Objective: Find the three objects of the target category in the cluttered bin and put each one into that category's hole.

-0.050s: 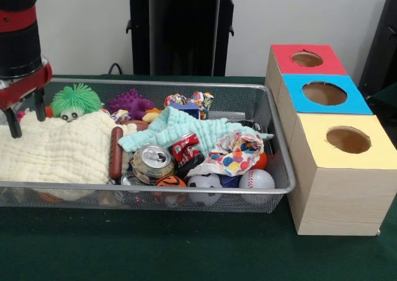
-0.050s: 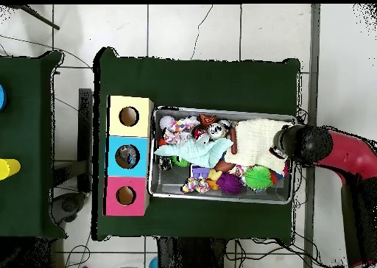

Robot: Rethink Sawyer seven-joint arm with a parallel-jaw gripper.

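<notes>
My gripper [image 1: 26, 121] hangs open at the left end of the wire bin [image 1: 282, 151], just over a cream cloth [image 1: 56, 147], with nothing between its fingers. In the overhead view the gripper [image 2: 282, 149] sits at the bin's [image 2: 157, 188] right end. Three wooden boxes stand beside the bin, each with a round hole: red top [image 1: 307, 59], blue top [image 1: 324, 93], yellow top [image 1: 348, 140]. The clutter holds a crushed can [image 1: 152, 160], a red can [image 1: 185, 149], a baseball [image 1: 256, 179], a soccer ball [image 1: 205, 182] and an orange ball [image 1: 170, 182].
Also in the bin are a green fuzzy toy [image 1: 75, 101], a purple spiky toy [image 1: 129, 102], a toy hot dog [image 1: 116, 152], a mint cloth [image 1: 186, 129] and a dotted cloth [image 1: 236, 154]. The cloths cover part of the pile. Green felt [image 1: 186, 250] covers the table.
</notes>
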